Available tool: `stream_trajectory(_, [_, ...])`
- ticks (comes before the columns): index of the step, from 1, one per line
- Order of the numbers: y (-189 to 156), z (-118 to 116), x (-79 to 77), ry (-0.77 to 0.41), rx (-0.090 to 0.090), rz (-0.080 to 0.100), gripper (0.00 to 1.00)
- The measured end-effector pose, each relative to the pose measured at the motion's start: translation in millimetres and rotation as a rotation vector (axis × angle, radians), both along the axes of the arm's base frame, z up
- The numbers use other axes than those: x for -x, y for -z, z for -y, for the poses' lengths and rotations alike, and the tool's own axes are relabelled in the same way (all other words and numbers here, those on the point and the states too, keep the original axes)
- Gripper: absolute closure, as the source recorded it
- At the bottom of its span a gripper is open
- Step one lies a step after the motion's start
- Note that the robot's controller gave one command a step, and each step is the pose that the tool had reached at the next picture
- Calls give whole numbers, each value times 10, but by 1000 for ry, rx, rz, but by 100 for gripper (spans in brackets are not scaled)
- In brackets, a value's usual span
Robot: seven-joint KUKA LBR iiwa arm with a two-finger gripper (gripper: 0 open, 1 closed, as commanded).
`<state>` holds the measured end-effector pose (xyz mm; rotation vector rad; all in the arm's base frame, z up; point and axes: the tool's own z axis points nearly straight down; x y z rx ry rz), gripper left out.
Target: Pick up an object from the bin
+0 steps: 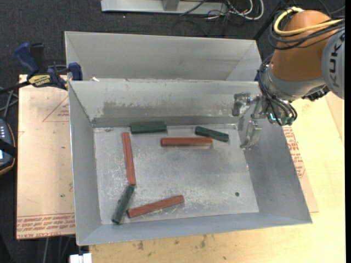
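Down by the bin's (164,59) right wall hangs the gripper (248,142); whether it is open or closed cannot be told. Just to its left, on the scuffed grey floor, lies a short dark green bar (211,134), with a red-brown bar (186,142) beside it. Dark carpet (33,15) and cables (230,4) surround the bin.

The grey bin (192,174) holds six bars. Just left of the gripper (249,138) lies a green bar (211,133), with a red bar (186,142) next to it. Farther left lies a second green bar (148,128). Farthest away are a long red bar (129,159), a third green bar (123,204) and a last red bar (156,206).
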<state>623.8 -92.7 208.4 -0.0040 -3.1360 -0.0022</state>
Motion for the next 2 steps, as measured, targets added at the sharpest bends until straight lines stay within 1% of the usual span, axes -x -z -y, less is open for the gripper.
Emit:
stream_trajectory(1, [-51, -3, -15, -2, 1, 8, 0])
stream_trajectory(2, [405, -197, -177, 2, 3, 17, 0])
